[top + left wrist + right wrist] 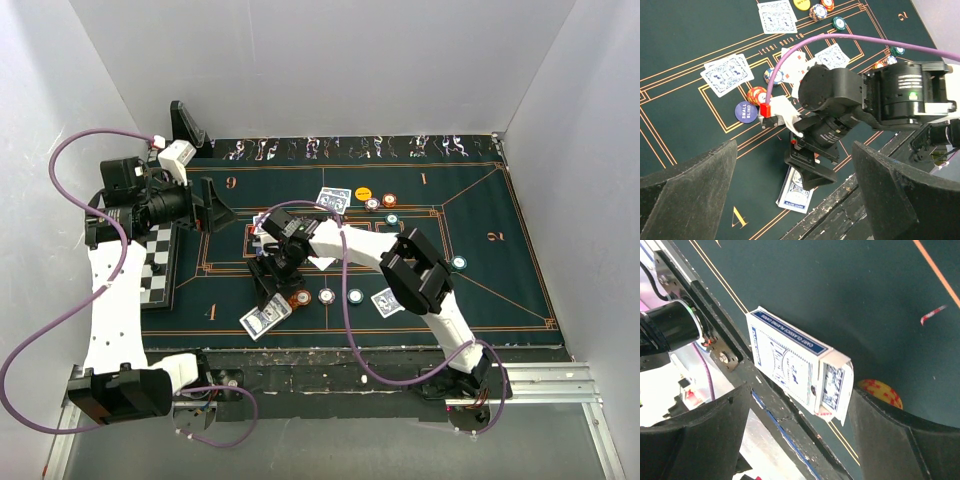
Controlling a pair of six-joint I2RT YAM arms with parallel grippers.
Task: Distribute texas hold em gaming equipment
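Right gripper (pixel 801 390) — jaws spread wide and holding nothing. The card box (pixel 785 365) lies flat on the mat (pixel 865 290) between the two fingers, clear of both pads (end flap open, blue card backs showing inside). The blue band on the box reads "CLASSICS PLAYING CARDS"; I can't make out the word ahead of it. An orange chip (pixel 881 392) sits by the box's open end, just off the finger on the right of the wrist view.

Left gripper (pixel 794 144) — jaws fully spread with nothing between them, held above the mat and facing the right arm. Ahead of these jaws:
- a blue disc (pixel 746 111) marked "SMALL BLIND", touching a second orange chip (pixel 757 95)
- a face-down card pair (pixel 727 74) beyond those
- another card pair (pixel 777 16) and a chip stack (pixel 817 11) farther out

The mat is dark green with orange lines. Seat numbers 6 (pixel 232 182), 1 (pixel 423 180), 2 (pixel 492 237) and 4 (pixel 210 312) are readable; the small orange lettering at centre is too fine to read. It lies on a black table (pixel 350 358) with a chequered board (pixel 160 265) under the left arm. The enclosure has plain white walls (pixel 300 60).
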